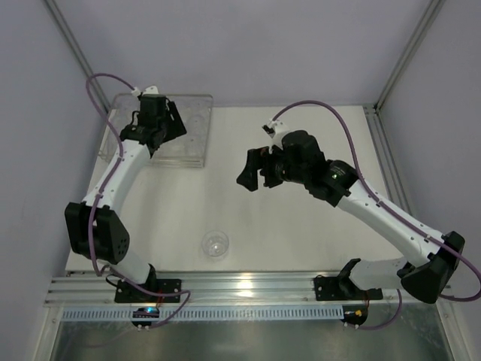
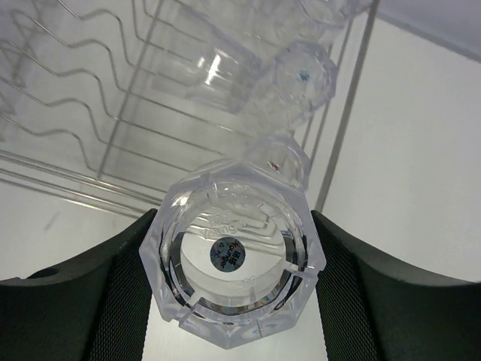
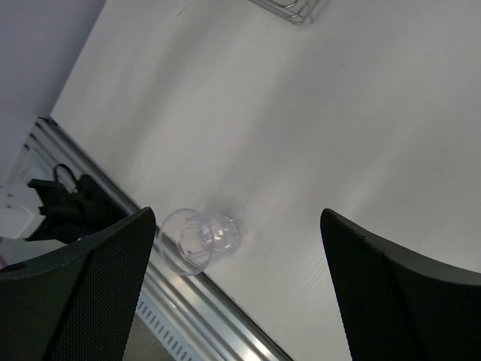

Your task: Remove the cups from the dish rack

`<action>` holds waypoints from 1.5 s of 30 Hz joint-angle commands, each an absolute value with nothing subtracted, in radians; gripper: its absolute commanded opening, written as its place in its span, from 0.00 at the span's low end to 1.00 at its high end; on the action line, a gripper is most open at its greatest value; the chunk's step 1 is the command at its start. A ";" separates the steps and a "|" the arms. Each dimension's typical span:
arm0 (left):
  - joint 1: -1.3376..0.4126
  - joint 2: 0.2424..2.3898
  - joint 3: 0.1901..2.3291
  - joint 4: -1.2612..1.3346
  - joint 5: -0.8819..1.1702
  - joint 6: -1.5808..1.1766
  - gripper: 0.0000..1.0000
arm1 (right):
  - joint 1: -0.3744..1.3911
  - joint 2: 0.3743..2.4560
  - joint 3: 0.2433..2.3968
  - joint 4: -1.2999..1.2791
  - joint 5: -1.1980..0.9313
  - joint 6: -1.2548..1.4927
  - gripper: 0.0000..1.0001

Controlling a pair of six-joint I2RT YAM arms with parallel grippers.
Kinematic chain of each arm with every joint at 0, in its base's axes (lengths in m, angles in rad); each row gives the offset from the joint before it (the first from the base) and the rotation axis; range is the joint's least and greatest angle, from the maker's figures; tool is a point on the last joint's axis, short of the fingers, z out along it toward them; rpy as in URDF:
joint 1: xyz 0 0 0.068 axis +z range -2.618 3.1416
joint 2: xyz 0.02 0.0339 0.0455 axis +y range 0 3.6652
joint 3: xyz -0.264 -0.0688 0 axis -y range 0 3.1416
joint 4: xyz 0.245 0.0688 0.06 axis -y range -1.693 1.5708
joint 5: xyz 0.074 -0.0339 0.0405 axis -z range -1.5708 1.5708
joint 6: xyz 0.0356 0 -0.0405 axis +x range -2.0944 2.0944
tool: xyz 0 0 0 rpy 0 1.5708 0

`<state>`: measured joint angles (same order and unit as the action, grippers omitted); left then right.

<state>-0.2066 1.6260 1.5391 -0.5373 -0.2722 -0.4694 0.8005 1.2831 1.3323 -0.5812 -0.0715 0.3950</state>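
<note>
The dish rack (image 1: 192,131) stands at the far left of the table; its wire bars (image 2: 90,113) fill the left wrist view. My left gripper (image 1: 154,120) is over the rack and shut on a clear faceted cup (image 2: 233,256), which sits between both fingers (image 2: 113,301). More clear cups (image 2: 297,79) lie in the rack behind it. My right gripper (image 1: 254,171) hangs open and empty over the table's middle. One clear cup (image 1: 215,244) stands alone on the table near the front edge, and it also shows in the right wrist view (image 3: 197,239), below the open fingers (image 3: 83,293).
A metal rail (image 1: 240,289) runs along the table's near edge, close in front of the lone cup. Grey walls and frame posts (image 1: 406,53) close in the table on the left, the far side and the right. A rack corner (image 3: 289,9) shows at the top of the right wrist view.
</note>
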 commanded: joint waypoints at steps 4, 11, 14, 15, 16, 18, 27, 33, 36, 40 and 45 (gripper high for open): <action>-0.173 1.403 1.281 -0.375 0.188 -0.783 0.00 | 0.649 1.197 1.103 -0.146 -0.470 0.673 0.91; -0.164 1.264 0.954 0.054 0.573 -1.191 0.00 | 0.594 1.224 0.940 0.207 -0.666 0.903 0.91; -0.173 1.238 0.881 0.106 0.598 -1.252 0.00 | 0.586 1.258 0.916 0.317 -0.698 0.974 0.91; -0.175 1.223 0.855 0.110 0.607 -1.258 0.00 | 0.583 1.275 0.913 0.360 -0.703 0.988 0.91; -0.179 1.213 0.839 0.118 0.610 -1.272 0.00 | 0.584 1.288 0.913 0.377 -0.707 0.995 0.90; -0.184 1.184 0.799 0.170 0.621 -1.326 0.00 | 0.583 1.308 0.914 0.420 -0.721 1.021 0.89; -0.259 1.120 0.719 0.196 0.601 -1.382 0.00 | 0.581 1.413 0.965 0.448 -0.747 1.020 0.86; -0.333 1.123 0.698 0.193 0.569 -1.387 0.00 | 0.581 1.454 0.966 0.494 -0.762 1.038 0.73; -0.382 1.134 0.706 0.192 0.548 -1.385 0.00 | 0.581 1.476 0.962 0.552 -0.781 1.072 0.40; -0.411 1.152 0.713 0.198 0.541 -1.391 0.08 | 0.583 1.479 0.954 0.581 -0.784 1.088 0.04; -0.411 1.154 0.747 0.112 0.496 -1.307 0.81 | 0.583 1.463 0.942 0.577 -0.770 1.075 0.04</action>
<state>-0.3672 1.1481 0.7036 0.1993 0.4976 -1.4242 0.5613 1.4876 0.9241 0.5030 -0.7918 1.1210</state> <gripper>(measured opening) 0.741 0.108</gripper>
